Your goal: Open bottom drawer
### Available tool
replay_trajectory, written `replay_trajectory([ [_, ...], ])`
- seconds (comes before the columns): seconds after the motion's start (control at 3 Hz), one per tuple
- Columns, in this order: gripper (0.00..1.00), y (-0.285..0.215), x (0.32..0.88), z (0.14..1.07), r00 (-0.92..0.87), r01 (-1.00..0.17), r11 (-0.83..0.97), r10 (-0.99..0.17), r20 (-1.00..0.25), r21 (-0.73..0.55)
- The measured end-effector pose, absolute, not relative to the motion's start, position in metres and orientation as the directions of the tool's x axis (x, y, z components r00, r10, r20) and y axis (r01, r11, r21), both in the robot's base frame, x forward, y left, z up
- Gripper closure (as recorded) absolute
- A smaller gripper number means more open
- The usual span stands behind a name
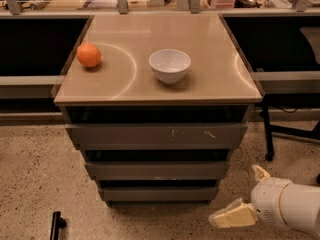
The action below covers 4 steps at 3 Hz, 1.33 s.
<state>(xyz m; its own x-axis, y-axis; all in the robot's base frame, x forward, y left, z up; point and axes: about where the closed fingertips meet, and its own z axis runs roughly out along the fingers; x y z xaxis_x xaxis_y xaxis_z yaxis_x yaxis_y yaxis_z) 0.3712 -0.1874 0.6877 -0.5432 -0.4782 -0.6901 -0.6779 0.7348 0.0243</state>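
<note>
Bottom drawer (159, 193) closed, hand (235, 210) lower right, arm (292, 209) cropped

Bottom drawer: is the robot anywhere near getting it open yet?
Nothing looks done: the bottom drawer looks shut. In hand: the gripper hangs open, low down, right of the cabinet, not touching the drawer. Left: reach its front, catch hold and pull it out.

High cam facing cabinet (215, 59); jaws btm-right.
</note>
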Motion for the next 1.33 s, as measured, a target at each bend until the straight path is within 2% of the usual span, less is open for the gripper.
replay_trajectory([
  [0.33,0.0,-0.171,0.382,0.666,-0.485,-0.707,0.7,-0.375,-0.79,0.102],
  [0.67,0.0,-0.159,0.392,0.626,-0.428,-0.768,0.626,-0.346,-0.835,0.135],
  [1.0,0.0,-0.148,0.39,0.59,-0.45,-0.775,0.596,-0.286,-0.846,0.211],
  [1.33,0.0,-0.145,0.386,0.59,-0.449,-0.768,0.61,-0.297,-0.843,0.195],
])
